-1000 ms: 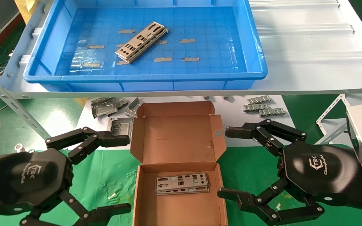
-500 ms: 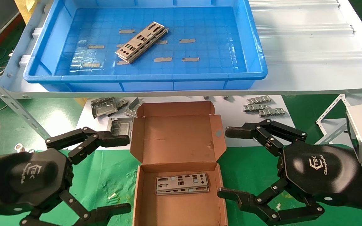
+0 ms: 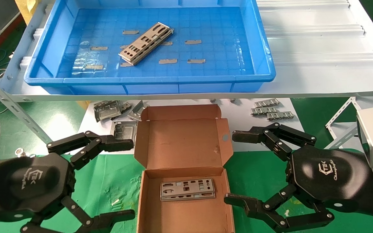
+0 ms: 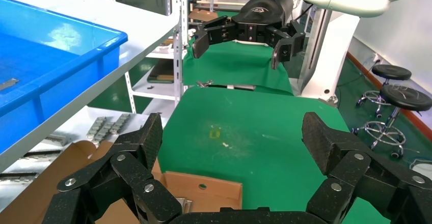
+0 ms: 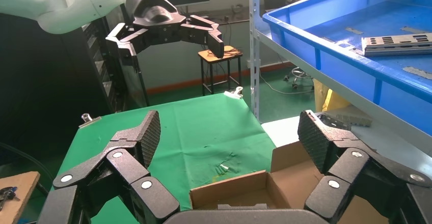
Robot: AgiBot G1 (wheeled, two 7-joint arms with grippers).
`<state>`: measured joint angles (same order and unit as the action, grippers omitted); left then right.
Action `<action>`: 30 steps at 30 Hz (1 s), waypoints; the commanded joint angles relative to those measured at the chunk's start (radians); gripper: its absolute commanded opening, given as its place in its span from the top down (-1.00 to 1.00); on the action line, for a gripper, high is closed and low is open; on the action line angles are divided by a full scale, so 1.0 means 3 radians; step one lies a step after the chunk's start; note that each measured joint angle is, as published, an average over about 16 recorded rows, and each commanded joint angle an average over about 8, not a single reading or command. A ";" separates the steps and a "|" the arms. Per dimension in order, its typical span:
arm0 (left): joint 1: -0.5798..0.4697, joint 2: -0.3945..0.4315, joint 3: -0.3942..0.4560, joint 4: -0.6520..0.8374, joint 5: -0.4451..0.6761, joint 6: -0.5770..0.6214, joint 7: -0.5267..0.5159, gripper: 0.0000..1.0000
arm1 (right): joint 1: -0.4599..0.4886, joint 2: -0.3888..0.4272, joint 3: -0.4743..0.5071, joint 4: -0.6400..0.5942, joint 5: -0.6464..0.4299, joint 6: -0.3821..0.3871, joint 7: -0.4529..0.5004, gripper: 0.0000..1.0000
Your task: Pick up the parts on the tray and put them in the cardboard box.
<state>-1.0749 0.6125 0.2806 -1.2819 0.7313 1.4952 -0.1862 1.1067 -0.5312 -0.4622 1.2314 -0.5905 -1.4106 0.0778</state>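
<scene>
One silver-grey punched plate point(image 3: 146, 43) lies diagonally in the blue tray point(image 3: 44, 79) on the white shelf; it also shows in the right wrist view point(image 5: 397, 44). Another plate point(image 3: 187, 189) lies flat in the open cardboard box point(image 3: 183, 136) on the green mat. My left gripper point(image 3: 129, 178) is open and empty, just left of the box. My right gripper point(image 3: 233, 167) is open and empty, just right of the box. In the left wrist view my own gripper point(image 4: 232, 132) hangs beside the box; in the right wrist view my own gripper point(image 5: 229, 127) does likewise.
Squarish grey metal brackets point(image 3: 108, 110) lie on the white sheet left of the box lid. Small ridged metal strips point(image 3: 270, 110) lie to its right. The shelf edge point(image 3: 186, 96) overhangs behind the box. A slotted metal strut point(image 3: 15, 110) slants at left.
</scene>
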 commanded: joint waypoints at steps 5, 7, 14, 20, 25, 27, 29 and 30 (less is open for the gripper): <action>0.0000 0.0000 0.0000 0.0000 0.0000 0.0000 0.0000 -1.00 | 0.0000 0.0000 0.0000 0.0000 0.0000 0.0000 0.0000 -1.00; 0.0000 0.0000 0.0000 0.0000 0.0000 0.0000 0.0000 -1.00 | 0.0000 0.0000 0.0000 0.0000 0.0000 0.0000 0.0000 -1.00; 0.0000 0.0000 0.0000 0.0000 0.0000 0.0000 0.0000 -1.00 | 0.0000 0.0000 0.0000 0.0000 0.0000 0.0000 0.0000 -1.00; 0.0000 0.0000 0.0000 0.0000 0.0000 0.0000 0.0000 -1.00 | 0.0000 0.0000 0.0000 0.0000 0.0000 0.0000 0.0000 -1.00; 0.0000 0.0000 0.0000 0.0000 0.0000 0.0000 0.0000 -1.00 | 0.0000 0.0000 0.0000 0.0000 0.0000 0.0000 0.0000 -1.00; 0.0000 0.0000 0.0000 0.0000 0.0000 0.0000 0.0000 -1.00 | 0.0000 0.0000 0.0000 0.0000 0.0000 0.0000 0.0000 -1.00; 0.0000 0.0000 0.0000 0.0000 0.0000 0.0000 0.0000 -1.00 | 0.0000 0.0000 0.0000 0.0000 0.0000 0.0000 0.0000 -1.00; 0.0000 0.0000 0.0000 0.0000 0.0000 0.0000 0.0000 -1.00 | 0.0000 0.0000 0.0000 0.0000 0.0000 0.0000 0.0000 -1.00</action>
<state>-1.0749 0.6125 0.2806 -1.2819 0.7313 1.4952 -0.1862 1.1067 -0.5312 -0.4622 1.2314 -0.5905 -1.4106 0.0777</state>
